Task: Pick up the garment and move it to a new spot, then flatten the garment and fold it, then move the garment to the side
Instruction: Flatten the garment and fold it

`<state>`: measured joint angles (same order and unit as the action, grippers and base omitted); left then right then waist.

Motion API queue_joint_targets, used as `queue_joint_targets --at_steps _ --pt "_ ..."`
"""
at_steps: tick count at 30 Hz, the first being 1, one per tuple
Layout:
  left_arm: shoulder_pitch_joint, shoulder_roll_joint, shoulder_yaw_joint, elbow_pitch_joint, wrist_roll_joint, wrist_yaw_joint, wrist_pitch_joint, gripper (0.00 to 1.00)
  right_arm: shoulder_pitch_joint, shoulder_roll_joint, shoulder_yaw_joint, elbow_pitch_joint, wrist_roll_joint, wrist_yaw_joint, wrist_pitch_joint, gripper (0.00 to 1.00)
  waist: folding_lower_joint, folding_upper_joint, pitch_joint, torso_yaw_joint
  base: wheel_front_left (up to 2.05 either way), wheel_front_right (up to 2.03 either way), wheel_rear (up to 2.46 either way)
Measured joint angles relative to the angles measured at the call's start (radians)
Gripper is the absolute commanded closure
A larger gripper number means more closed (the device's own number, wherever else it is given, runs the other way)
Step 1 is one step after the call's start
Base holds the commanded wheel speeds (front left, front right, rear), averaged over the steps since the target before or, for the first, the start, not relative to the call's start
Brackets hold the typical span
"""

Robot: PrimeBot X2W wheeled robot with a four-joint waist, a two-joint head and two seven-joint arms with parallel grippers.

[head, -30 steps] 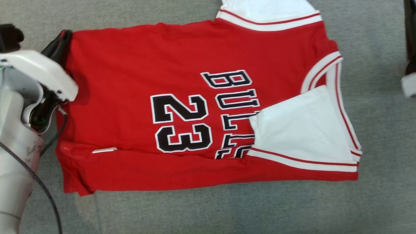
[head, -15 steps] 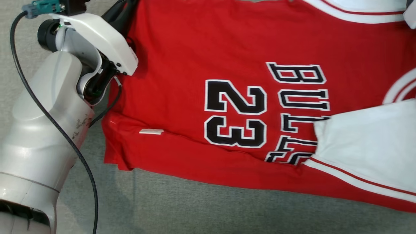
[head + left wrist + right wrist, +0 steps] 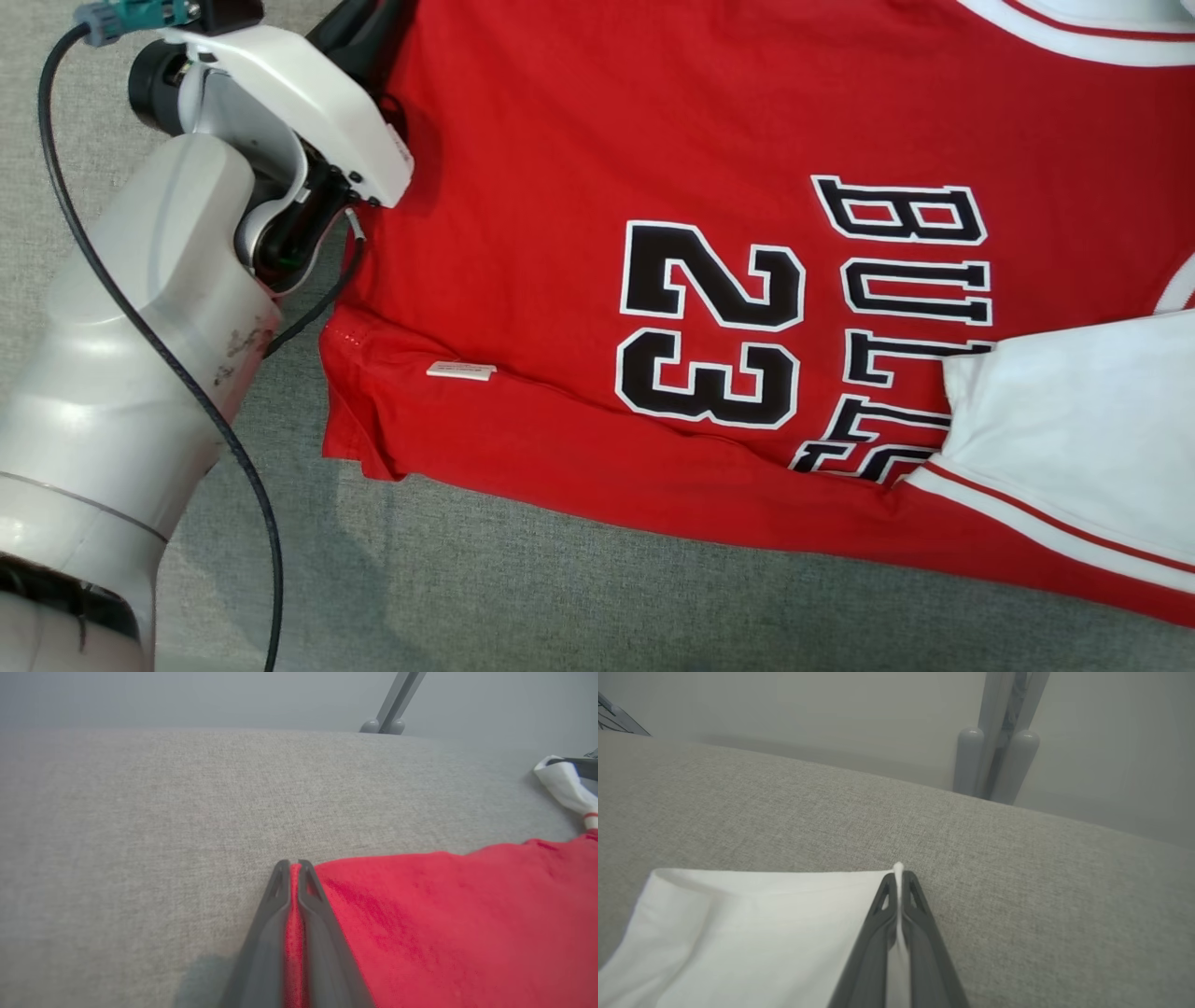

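Shirt (image 3: 523, 140) flat on grey table (image 3: 579, 597), pinched at two edges.
Its red front faces up, lettering showing. The left claw (image 3: 293, 864) is closed on the red hem at the far left corner; the right claw (image 3: 899, 875) is closed on the far white sleeve (image 3: 761, 914).

Surface: grey woven cloth (image 3: 653, 597), flat, with a fine, even weave.
Backdrop: plain pale grey wall (image 3: 784, 714), rising behind the cloth's far edge.
Furniture: grey post (image 3: 994, 700) with two rounded feet (image 3: 969, 760), standing beyond the cloth's far edge.
Light: soft and even, with faint, blurred shadows on the cloth.
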<state>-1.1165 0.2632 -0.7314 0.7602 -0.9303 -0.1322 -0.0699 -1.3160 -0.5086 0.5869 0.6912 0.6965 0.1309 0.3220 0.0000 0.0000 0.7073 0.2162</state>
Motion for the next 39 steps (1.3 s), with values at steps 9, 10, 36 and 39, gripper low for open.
queue_joint_targets --at_steps 9,10,36,39 --pt "0.009 0.075 -0.019 -0.035 -0.079 0.001 -0.020 1.00 -0.002 -0.075 0.032 -0.097 0.138 0.000 -0.093 1.00 0.0000 0.0000 -0.057 -0.033 0.00 0.00 0.00" --pt "0.009 0.084 -0.019 -0.041 -0.088 0.001 -0.022 1.00 0.006 -0.084 0.033 -0.110 0.153 0.000 -0.105 1.00 0.0000 0.0000 -0.064 -0.038 0.00 0.00 0.00" --pt "0.431 0.381 0.049 -0.450 -0.285 0.091 -0.008 1.00 0.816 -0.140 -0.134 -0.771 0.319 0.000 -0.217 1.00 0.0000 0.0000 -0.226 -0.187 0.00 0.00 0.00" --pt "0.499 0.411 0.062 -0.516 -0.307 0.122 -0.017 1.00 0.957 -0.087 -0.205 -0.832 0.294 0.000 -0.215 1.00 0.0000 0.0000 -0.236 -0.203 0.00 0.00 0.00"
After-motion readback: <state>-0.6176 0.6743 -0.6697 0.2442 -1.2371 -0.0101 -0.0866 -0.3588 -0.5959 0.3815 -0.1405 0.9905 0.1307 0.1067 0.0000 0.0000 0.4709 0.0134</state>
